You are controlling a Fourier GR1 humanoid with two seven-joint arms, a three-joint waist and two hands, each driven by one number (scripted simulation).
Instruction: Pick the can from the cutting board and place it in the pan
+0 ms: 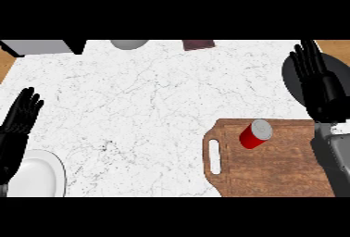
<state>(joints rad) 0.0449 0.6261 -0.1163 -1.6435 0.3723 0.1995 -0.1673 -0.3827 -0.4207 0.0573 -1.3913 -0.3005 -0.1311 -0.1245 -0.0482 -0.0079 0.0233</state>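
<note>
The can [256,134] stands near the cutting board's [273,173] far edge, and the right hand [318,85], fingers [309,58] straight and apart beyond the board over the pan [340,71], could tip it if it closes off-centre

Red can [255,134] upright on cutting board [273,171], both hands open

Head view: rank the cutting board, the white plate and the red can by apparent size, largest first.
1. cutting board, clearly the largest.
2. white plate, though it is partly cut off at the view's lower edge.
3. can, the smallest.
</note>
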